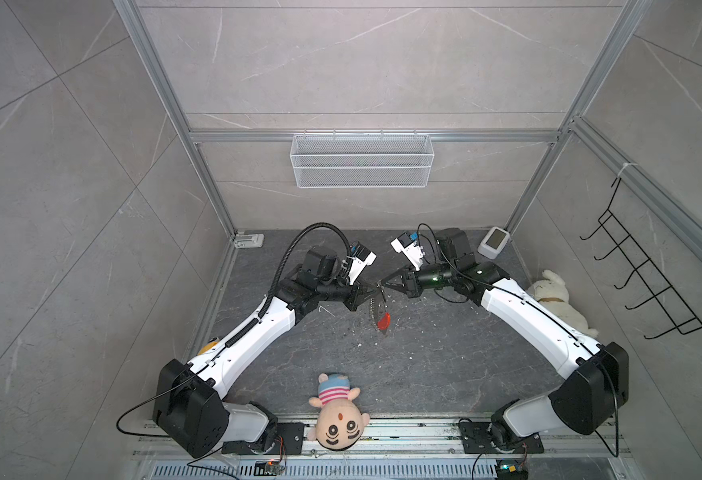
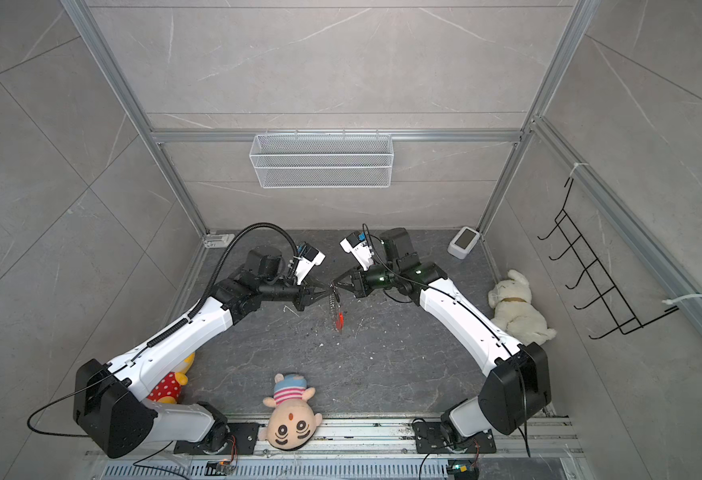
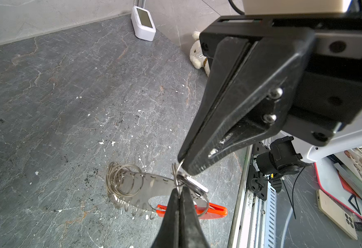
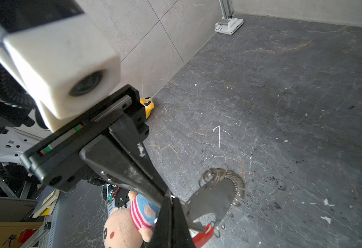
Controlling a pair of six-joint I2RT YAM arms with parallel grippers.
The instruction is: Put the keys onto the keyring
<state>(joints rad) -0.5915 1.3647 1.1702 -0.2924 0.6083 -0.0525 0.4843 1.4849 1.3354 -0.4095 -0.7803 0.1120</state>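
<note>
left gripper, fingers pressed together, pinches the keyring at its small rings; right gripper, equally closed, nips a ring just beside. keyring hangs between them over the table at mid-scene, red segment lowest; keys i cannot make out.

My dark slate bench (flecked white) carries a striped-shirt doll at its near edge, a white plush dog right, a white display far right.
</note>
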